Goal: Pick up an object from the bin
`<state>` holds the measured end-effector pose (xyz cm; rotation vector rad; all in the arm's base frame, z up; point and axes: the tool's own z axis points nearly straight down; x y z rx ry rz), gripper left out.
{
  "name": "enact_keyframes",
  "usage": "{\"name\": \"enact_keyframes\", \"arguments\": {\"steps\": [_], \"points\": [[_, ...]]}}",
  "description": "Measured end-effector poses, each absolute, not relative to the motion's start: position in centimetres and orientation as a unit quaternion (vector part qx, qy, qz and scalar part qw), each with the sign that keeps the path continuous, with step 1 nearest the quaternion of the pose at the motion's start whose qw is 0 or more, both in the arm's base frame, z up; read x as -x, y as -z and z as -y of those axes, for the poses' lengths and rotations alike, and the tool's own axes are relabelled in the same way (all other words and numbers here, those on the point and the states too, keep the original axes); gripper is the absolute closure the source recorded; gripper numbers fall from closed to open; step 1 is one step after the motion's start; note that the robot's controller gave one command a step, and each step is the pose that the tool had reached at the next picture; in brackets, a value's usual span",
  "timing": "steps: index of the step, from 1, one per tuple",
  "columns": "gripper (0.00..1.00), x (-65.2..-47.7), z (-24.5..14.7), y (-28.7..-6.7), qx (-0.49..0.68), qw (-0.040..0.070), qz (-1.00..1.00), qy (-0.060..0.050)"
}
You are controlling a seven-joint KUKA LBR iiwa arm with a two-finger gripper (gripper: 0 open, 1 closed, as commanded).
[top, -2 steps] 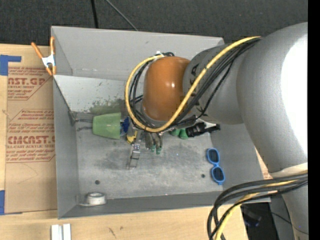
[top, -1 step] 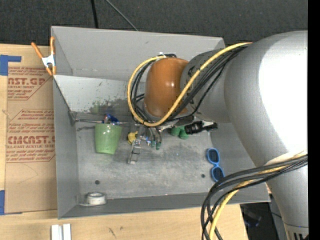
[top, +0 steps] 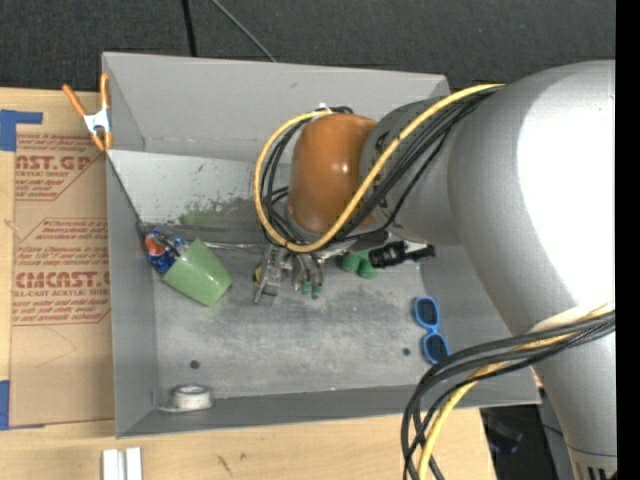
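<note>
Centre of frame: the two-finger metal gripper [top: 288, 282] hangs low in the grey metal bin [top: 300, 383], fingers spread over bare floor. A light green plastic cup [top: 199, 273] lies tipped just left of it; a small dark green piece [top: 355, 264] lies just right.

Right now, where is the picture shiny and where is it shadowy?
In the camera view, light glares off the big silver arm; a softer shine sits on its orange cover; the floor of the grey metal bin looks darker under the hand.
</note>
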<state>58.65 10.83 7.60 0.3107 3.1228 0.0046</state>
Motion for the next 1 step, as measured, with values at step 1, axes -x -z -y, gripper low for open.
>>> {"name": "enact_keyframes", "arguments": {"steps": [1], "points": [[1.0,-59.61,-10.99,-15.68,-0.1,0.005,-0.995,-0.002]]}}
